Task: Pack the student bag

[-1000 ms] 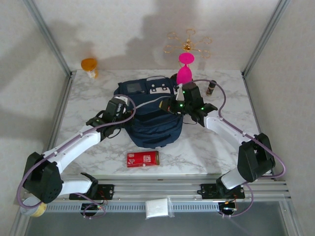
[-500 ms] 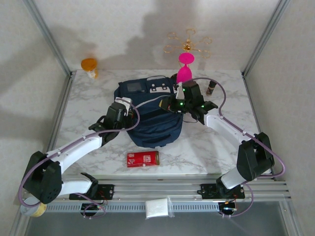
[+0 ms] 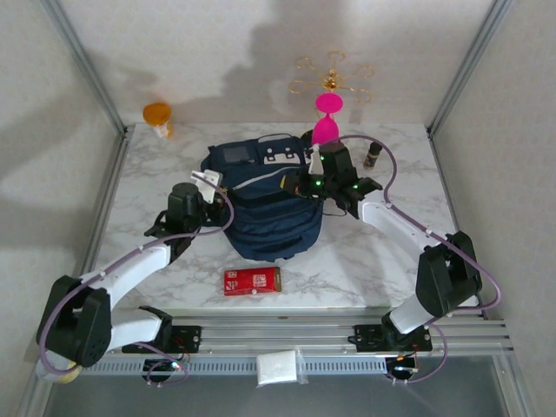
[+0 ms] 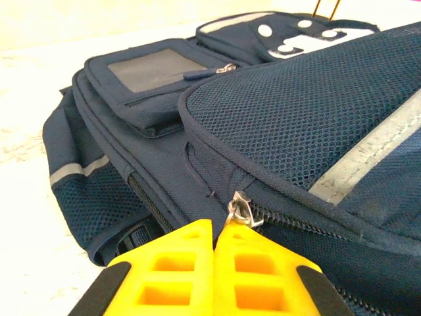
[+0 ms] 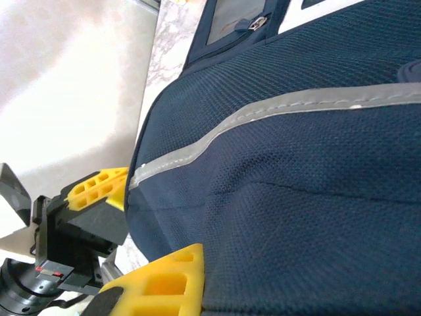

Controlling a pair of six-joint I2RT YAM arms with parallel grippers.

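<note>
So that the student bag (image 4: 316,112) lies steady, I have my right tool (image 3: 301,184) clamped on its cloth and my left tool (image 4: 214,238) pinched on its zip pull (image 4: 238,209).

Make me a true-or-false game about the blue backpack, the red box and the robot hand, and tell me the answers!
1. The student bag lies on the marble table. True.
2. The red box is inside the bag. False: it lies on the table, in front of the bag.
3. The left hand is wide open. False: it is shut on the zipper pull.
4. An orange bottle stands near the table's far left corner. True.
</note>
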